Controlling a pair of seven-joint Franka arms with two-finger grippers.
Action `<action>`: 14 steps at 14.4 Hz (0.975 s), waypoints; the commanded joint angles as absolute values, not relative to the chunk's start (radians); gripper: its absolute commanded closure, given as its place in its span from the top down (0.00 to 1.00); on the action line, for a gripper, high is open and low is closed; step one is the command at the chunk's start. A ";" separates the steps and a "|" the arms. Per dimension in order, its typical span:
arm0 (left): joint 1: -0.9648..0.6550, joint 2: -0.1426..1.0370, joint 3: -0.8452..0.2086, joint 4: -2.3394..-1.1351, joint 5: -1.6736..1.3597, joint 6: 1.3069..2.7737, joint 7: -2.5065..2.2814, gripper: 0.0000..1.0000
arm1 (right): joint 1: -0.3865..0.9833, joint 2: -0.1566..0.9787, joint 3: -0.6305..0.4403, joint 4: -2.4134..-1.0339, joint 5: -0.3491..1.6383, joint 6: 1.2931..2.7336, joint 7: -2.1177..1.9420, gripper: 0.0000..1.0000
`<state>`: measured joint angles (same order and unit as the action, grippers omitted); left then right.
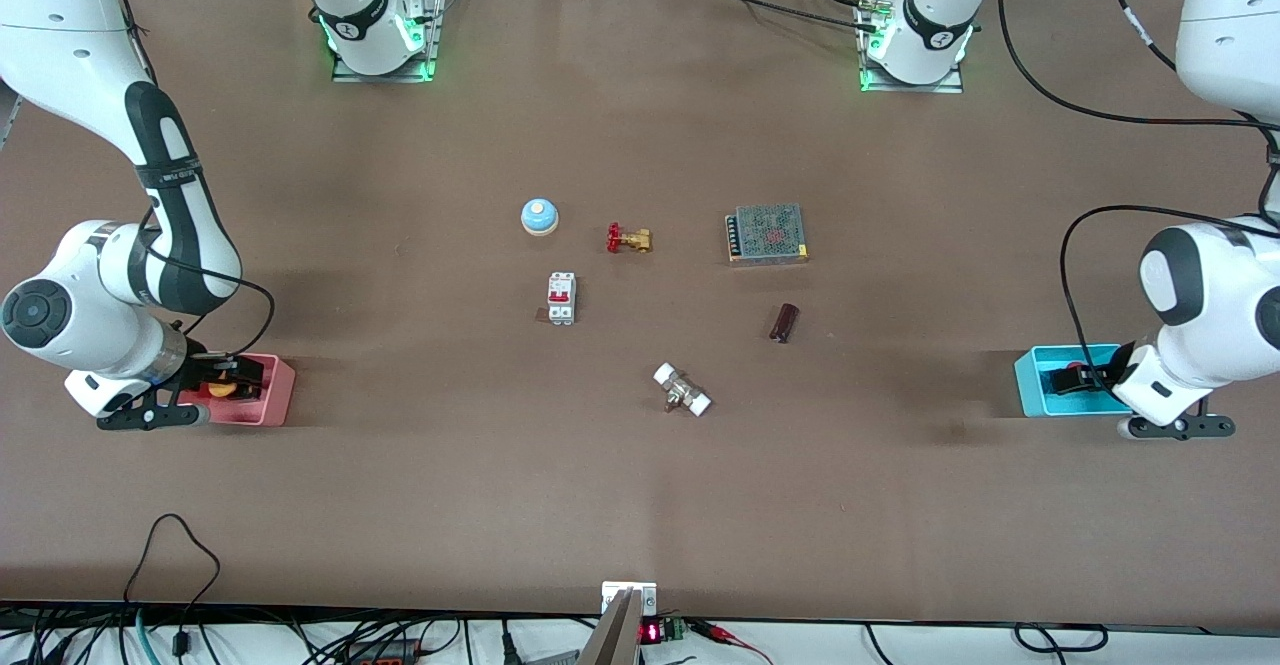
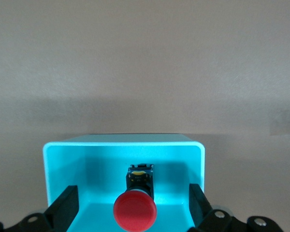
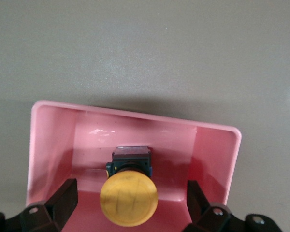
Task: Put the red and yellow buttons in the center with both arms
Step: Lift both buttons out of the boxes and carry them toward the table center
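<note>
The red button [image 2: 135,210] stands in a cyan bin [image 2: 121,144] at the left arm's end of the table. My left gripper [image 2: 133,199] is open, still coming down above the bin and the button; the front view shows it too [image 1: 1072,378]. The yellow button [image 3: 128,195] stands in a pink bin [image 3: 135,120] at the right arm's end. My right gripper [image 3: 131,192] is open and straddles it, without touching; it also shows in the front view [image 1: 218,385]. The brown tabletop center [image 1: 660,320] lies between the bins.
Around the middle lie a blue-and-white dome [image 1: 539,216], a red-handled brass valve [image 1: 628,239], a white and red breaker [image 1: 561,298], a mesh-covered metal box [image 1: 767,234], a dark brown cylinder [image 1: 784,322] and a white-ended fitting [image 1: 682,390].
</note>
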<state>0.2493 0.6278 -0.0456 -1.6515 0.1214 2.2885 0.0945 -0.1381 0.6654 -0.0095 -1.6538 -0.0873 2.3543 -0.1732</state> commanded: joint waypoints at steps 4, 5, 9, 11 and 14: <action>0.271 0.637 -0.052 -1.692 0.140 2.321 0.127 1.00 | -0.156 0.661 0.015 -1.667 -0.091 2.370 -0.187 0.71; 0.272 0.643 -0.052 -1.701 0.140 2.333 0.127 1.00 | -0.156 0.661 0.018 -1.667 -0.091 2.368 -0.187 0.59; 0.273 0.661 -0.052 -1.710 0.140 2.355 0.127 1.00 | -0.156 0.661 0.018 -1.667 -0.091 2.367 -0.187 0.29; 0.273 0.667 -0.052 -1.709 0.140 2.355 0.127 0.87 | -0.156 0.660 0.018 -1.666 -0.091 2.364 -0.187 0.28; 0.272 0.667 -0.052 -1.706 0.140 2.353 0.129 0.39 | -0.161 0.599 0.018 -1.664 -0.089 2.300 -0.262 0.28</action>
